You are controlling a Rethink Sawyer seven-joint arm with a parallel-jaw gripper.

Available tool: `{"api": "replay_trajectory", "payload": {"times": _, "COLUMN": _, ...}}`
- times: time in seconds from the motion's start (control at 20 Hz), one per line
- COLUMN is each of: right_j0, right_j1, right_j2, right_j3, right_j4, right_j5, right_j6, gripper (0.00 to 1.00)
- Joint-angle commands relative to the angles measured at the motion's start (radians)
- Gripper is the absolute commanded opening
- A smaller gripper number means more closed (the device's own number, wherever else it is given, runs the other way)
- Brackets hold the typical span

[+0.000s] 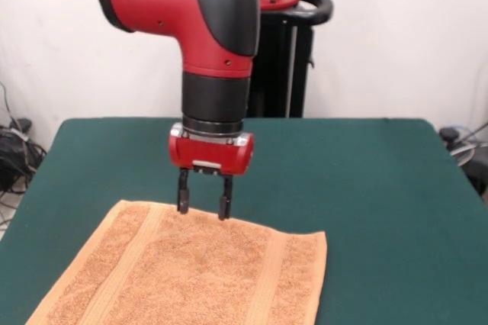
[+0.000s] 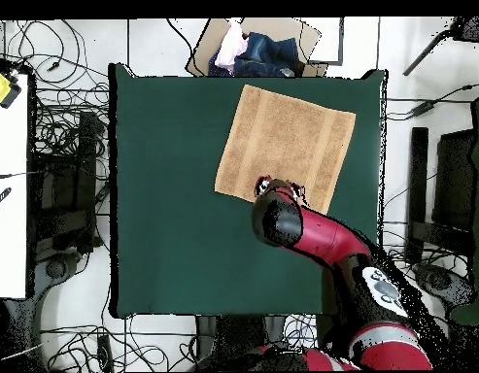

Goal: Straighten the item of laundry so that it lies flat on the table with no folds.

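- Lying spread out, the towel [image 1: 194, 271] sat on the green surface [image 1: 381, 188] with its two woven bands showing.
- The pincer [image 1: 204, 204] stood with fingers parted, tips at the towel's edge nearest the robot (contact unclear).
- Overhead, the arm hid the pincer, but most of the towel's [image 2: 282, 141] outline showed; the front view cropped it.

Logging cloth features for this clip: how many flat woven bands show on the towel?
2. On the towel, one band runs along its left side in the front view, one band along its right; the claw stands between them at the far edge.
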Motion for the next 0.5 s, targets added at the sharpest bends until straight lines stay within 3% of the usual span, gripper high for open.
{"api": "replay_trajectory", "payload": {"times": 0.05, "right_j0": 0.045, "right_j1": -0.041, "right_j2": -0.004, "right_j3": -0.003, "right_j4": 0.004, "right_j5": 0.01, "right_j6": 0.176, "gripper": 1.0}}
{"api": "replay_trajectory", "payload": {"times": 0.3, "right_j0": 0.024, "right_j1": -0.035, "right_j2": 0.009, "right_j3": 0.002, "right_j4": 0.017, "right_j5": 0.06, "right_j6": 0.173, "gripper": 1.0}}
{"api": "replay_trajectory", "payload": {"times": 0.5, "right_j0": -0.049, "right_j1": 0.078, "right_j2": 0.08, "right_j3": -0.048, "right_j4": -0.023, "right_j5": 0.001, "right_j6": 0.139, "gripper": 1.0}}
